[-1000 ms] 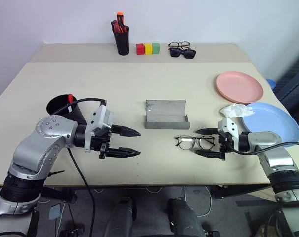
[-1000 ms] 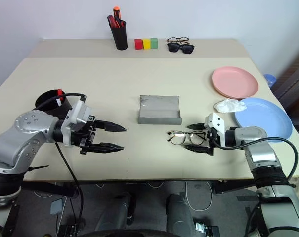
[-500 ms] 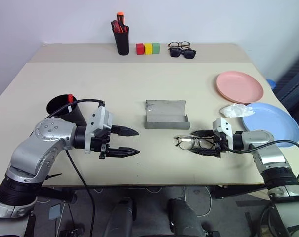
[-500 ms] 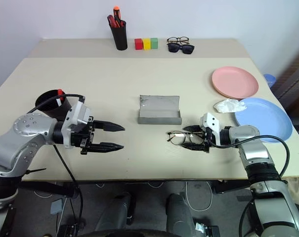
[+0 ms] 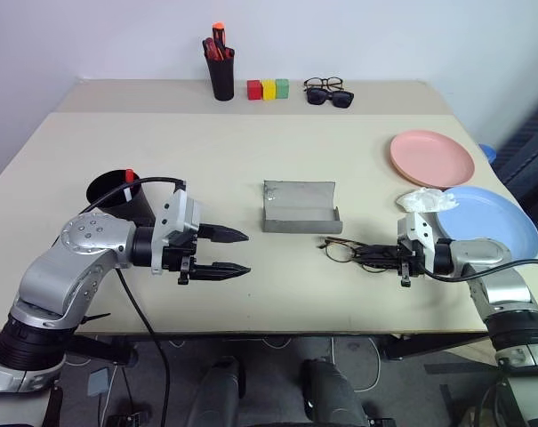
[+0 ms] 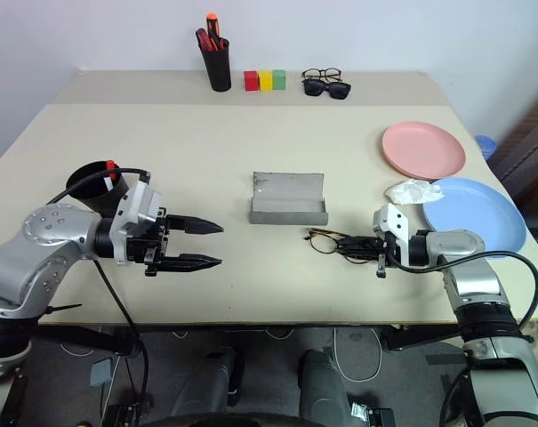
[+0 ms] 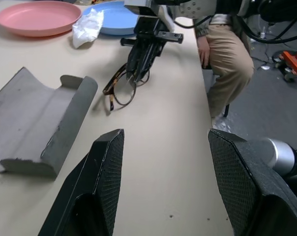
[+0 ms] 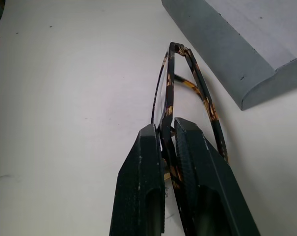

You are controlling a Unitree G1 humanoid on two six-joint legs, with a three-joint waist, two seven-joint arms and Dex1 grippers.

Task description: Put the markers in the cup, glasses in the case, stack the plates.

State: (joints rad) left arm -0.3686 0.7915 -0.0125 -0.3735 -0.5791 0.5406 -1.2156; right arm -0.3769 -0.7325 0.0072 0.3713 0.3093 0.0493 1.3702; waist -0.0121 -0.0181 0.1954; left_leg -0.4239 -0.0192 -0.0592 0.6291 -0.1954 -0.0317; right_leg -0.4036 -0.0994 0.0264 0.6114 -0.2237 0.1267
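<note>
Left pincer (image 5: 235,253) hung half-spread and empty, well left of open case (image 5: 301,208) lying crosswise mid-counter (image 5: 251,160); just right, nearer, lay glasses (image 5: 350,253), pinched in shut right pincer (image 5: 375,258), pointed case-ward.

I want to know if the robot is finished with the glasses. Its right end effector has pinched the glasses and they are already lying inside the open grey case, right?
Not quite. The right end effector has pinched the glasses, but they lie on the table beside the open grey case, not inside it. The right wrist view shows this.
</note>
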